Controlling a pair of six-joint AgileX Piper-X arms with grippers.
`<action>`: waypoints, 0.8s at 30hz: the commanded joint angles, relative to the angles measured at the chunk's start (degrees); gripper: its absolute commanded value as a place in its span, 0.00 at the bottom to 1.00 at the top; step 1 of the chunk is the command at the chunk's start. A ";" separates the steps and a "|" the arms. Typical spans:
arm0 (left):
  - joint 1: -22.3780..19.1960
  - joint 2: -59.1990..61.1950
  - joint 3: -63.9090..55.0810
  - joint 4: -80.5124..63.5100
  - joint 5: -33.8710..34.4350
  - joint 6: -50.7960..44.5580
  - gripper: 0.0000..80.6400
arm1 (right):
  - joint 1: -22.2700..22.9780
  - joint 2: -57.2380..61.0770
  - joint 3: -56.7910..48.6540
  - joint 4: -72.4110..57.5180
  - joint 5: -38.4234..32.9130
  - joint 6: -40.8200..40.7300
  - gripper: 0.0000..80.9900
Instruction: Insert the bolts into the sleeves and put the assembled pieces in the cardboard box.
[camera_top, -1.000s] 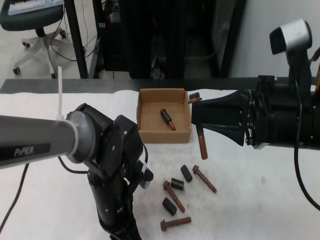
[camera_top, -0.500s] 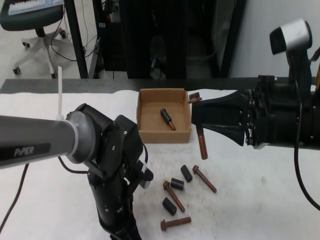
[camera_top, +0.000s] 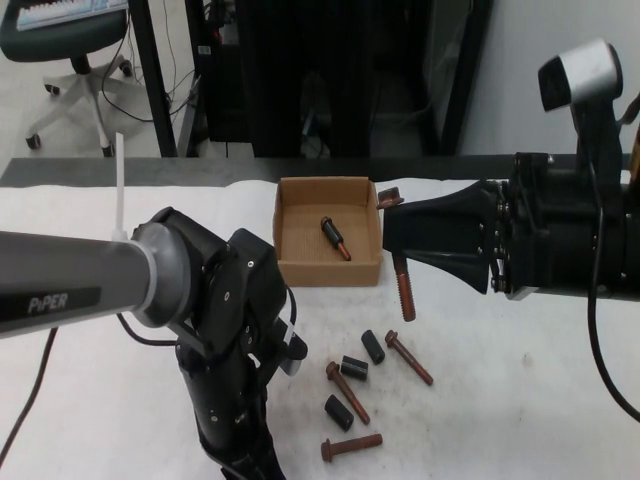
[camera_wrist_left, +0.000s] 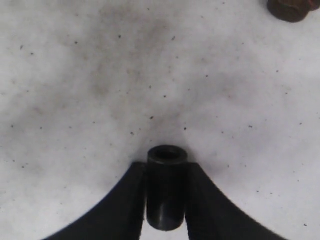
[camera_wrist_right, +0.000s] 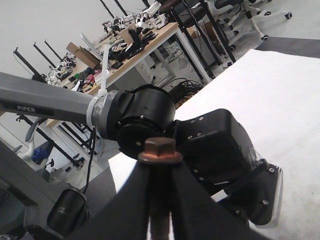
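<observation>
- You have one black label with white lettering on the grey tube of the left arm (camera_top: 70, 265).
- It is also legible to you in the right wrist view.

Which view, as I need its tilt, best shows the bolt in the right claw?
The high view: the bolt hangs below the right claw, threaded shank bare. The right wrist view gives its hex head between the fingers. The left wrist view faces the bench.
</observation>
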 joint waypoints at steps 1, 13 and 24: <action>0.15 0.88 0.29 -2.55 -2.86 0.34 0.31 | 0.10 -0.49 -0.28 -0.13 -0.60 -0.51 0.01; 0.15 -1.19 0.40 -2.17 -2.33 3.29 0.00 | 0.10 -0.49 -0.28 -0.24 1.86 -2.18 0.01; 0.15 -30.65 16.32 -52.09 13.80 -23.02 0.00 | 0.10 -0.49 -0.28 -7.92 15.71 -3.52 0.01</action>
